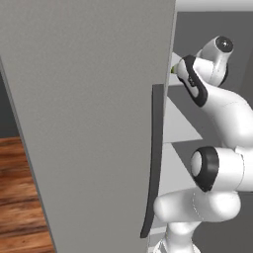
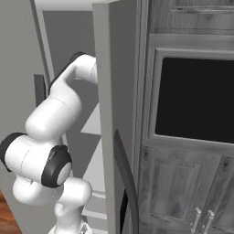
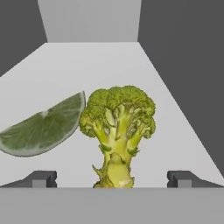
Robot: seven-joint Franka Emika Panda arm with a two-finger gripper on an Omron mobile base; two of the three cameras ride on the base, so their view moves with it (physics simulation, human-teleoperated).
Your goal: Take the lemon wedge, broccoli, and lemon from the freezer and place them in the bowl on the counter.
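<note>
Broccoli point(image 3: 117, 133) is framed at lower centre between the spread claw point(image 3: 112, 179) tips; the touching lemon wedge point(image 3: 43, 127) could be knocked aside on closing

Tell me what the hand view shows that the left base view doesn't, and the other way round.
Hand view alone: the broccoli standing on a pale shelf, a green citrus wedge beside it, apparently touching its florets, and the open hand with its tips either side of the stem. Left base view alone: the freezer's open door with its dark curved handle, the wood floor and the white arm reaching inside. Both share the freezer's pale inner shelves.
</note>
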